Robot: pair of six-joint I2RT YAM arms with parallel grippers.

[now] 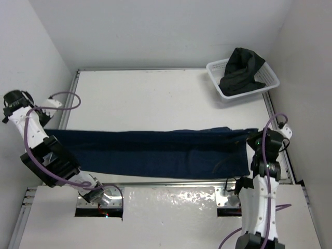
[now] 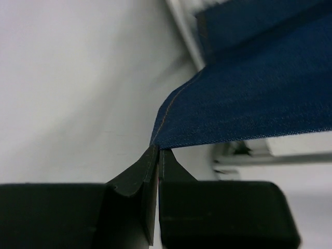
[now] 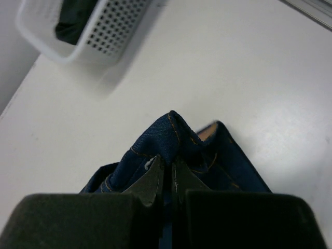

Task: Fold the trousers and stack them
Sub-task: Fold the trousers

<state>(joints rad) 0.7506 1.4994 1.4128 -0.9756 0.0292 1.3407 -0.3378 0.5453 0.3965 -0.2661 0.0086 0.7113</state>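
Note:
The trousers (image 1: 155, 153) are long dark navy jeans, folded lengthwise and stretched across the white table from left to right. My left gripper (image 1: 45, 129) is shut on the leg-hem corner; in the left wrist view the gripper (image 2: 157, 150) pinches the denim (image 2: 259, 93) by its stitched corner, held above the table. My right gripper (image 1: 254, 136) is shut on the waistband end; in the right wrist view the gripper (image 3: 168, 165) holds bunched denim (image 3: 171, 135) with tan stitching and a tan patch (image 3: 207, 130).
A white perforated basket (image 1: 265, 85) holding a dark garment (image 1: 241, 70) stands at the back right; it also shows in the right wrist view (image 3: 98, 36). The table's metal rails (image 1: 67, 98) run along its left and right sides.

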